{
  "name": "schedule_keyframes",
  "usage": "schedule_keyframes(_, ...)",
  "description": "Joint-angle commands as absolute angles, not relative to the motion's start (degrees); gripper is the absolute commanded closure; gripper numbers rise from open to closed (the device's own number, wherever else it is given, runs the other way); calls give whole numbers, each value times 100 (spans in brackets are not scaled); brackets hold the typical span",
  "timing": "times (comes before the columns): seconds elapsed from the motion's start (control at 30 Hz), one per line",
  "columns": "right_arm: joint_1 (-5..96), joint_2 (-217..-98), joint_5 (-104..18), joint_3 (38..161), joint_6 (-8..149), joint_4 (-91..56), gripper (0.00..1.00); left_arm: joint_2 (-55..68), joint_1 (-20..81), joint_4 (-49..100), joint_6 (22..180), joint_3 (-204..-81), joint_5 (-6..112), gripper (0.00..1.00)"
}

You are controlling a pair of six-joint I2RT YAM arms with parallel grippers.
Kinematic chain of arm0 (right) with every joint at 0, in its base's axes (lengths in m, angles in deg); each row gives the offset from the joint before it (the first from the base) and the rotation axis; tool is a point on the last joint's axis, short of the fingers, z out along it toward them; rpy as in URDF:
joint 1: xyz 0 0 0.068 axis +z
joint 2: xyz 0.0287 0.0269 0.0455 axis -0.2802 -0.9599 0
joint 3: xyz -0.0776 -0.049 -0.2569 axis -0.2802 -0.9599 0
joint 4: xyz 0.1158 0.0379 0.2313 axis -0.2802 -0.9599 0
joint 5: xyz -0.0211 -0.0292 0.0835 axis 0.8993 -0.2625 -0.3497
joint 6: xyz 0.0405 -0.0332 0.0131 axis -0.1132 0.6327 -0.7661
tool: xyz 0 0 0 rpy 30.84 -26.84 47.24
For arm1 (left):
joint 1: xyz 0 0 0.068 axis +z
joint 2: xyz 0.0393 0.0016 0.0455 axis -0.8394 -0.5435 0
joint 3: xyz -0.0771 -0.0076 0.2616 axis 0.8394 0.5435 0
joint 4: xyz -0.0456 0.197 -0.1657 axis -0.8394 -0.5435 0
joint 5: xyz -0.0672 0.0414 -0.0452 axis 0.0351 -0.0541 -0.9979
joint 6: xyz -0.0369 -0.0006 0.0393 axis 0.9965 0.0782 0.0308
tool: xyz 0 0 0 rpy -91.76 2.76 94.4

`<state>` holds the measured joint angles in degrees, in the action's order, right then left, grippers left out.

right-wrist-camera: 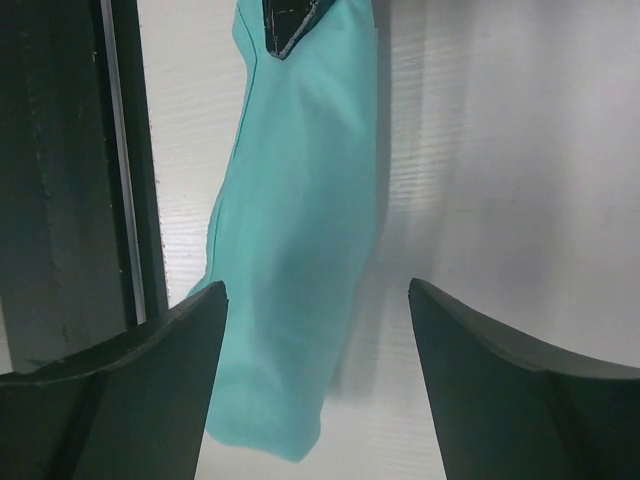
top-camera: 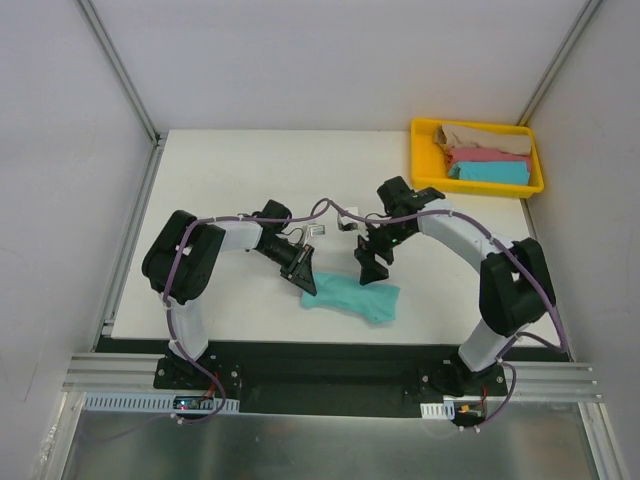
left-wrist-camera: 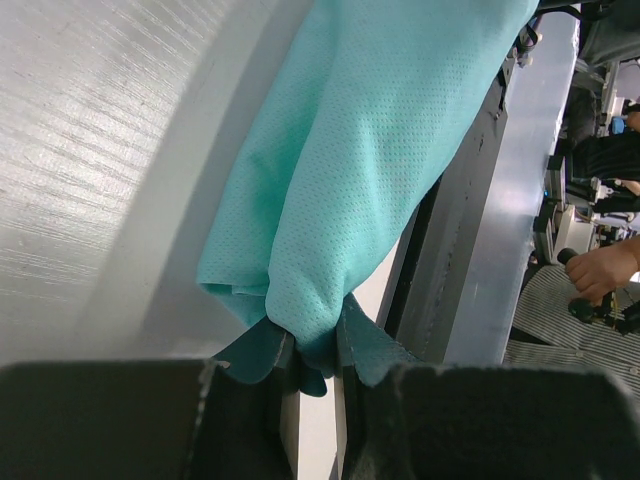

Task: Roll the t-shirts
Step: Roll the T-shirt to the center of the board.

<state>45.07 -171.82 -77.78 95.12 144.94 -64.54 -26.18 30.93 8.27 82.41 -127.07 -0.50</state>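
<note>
Jaws of left gripper (left-wrist-camera: 315, 345) clamped on end of soft sea-green cotton t-shirt (top-camera: 355, 298) at frame centre, right gripper (right-wrist-camera: 318, 285) spread apart above it.

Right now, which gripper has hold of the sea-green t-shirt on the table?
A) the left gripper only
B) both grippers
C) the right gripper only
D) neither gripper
A: the left gripper is shut on a bunched end of the sea-green t-shirt, while the right gripper hangs open above the cloth with nothing between its fingers.
</note>
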Motion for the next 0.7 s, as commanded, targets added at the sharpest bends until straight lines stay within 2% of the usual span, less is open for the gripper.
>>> schedule_keyframes(0.0, 4843, -17478, -7901, 9761, 13508, -6118, 23, -2566, 3115, 761, 8080, -12817, -71, 100)
schedule_keyframes(0.2, 5266, -17926, -7321, 9647, 12893, -5811, 20, -2584, 3115, 770, 8107, -12835, -71, 100)
schedule_keyframes(0.53, 5907, -18103, -6038, 9322, 12514, -5590, 20, -2628, 3115, 770, 8186, -12879, -36, 100)
schedule_keyframes(0.67, 6083, -18209, -5879, 9156, 12514, -5792, 22, -2637, 3115, 770, 8186, -12896, -10, 100)
